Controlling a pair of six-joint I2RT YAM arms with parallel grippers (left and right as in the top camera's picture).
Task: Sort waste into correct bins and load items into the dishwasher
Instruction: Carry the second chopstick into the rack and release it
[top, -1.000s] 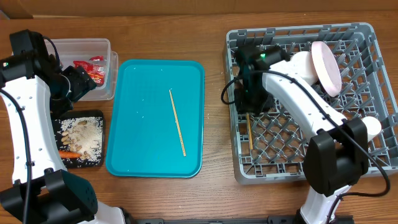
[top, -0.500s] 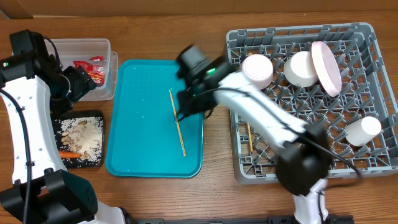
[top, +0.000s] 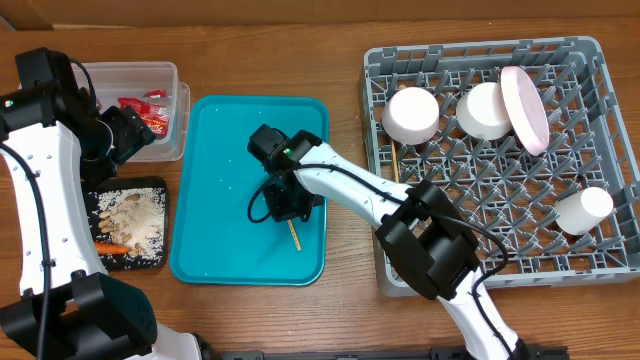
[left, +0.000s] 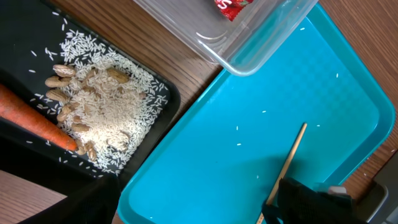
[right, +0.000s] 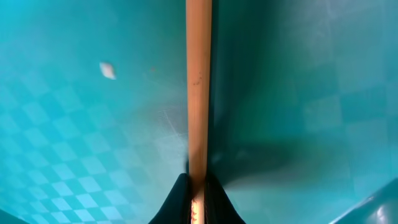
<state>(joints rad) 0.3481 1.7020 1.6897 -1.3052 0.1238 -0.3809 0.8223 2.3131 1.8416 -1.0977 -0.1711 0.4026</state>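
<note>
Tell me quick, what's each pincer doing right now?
Left pincer: open, holding nothing.
Right pincer: closed on the chopstick lying on the teal tray.

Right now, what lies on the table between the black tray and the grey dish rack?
The teal serving tray, with one chopstick on it that the right end effector pinches. The overhead view shows this.

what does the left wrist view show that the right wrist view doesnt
Only the left wrist: the black tray holding rice, nuts and a carrot, and the clear tub with a red wrapper inside. Only the right wrist: the right hand pinched shut on the chopstick, seen close up. Both: the chopstick on the teal tray, plus the right hand, just a dark shape in the left wrist view.
</note>
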